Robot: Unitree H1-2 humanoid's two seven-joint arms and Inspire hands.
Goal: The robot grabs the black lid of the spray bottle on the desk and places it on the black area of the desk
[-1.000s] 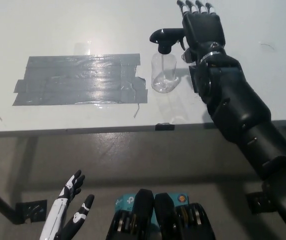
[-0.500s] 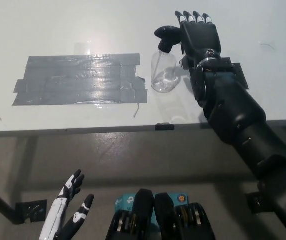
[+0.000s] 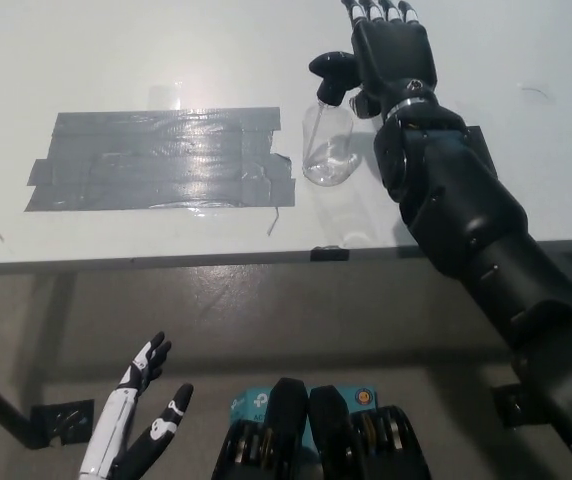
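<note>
Hidden and cut-off parts, upper right and lower left of the frame

The right hand [image 3: 391, 55] covers the right side of the spray bottle's black lid [image 3: 332, 72], so whether its fingers close on the lid cannot be told, and its fingertips run off the top edge. The clear spray bottle [image 3: 328, 145] is pale against the white desk [image 3: 116, 50], its outline faint. The left hand [image 3: 141, 425] is cut by the bottom edge at lower left.

Spray bottle [image 3: 328, 150]: clear glossy plastic; lid [image 3: 334, 72]: black smooth plastic. Desk [image 3: 146, 50]: white, smooth, matt. Black area [image 3: 161, 158]: shiny, wrinkled tape strips.
</note>
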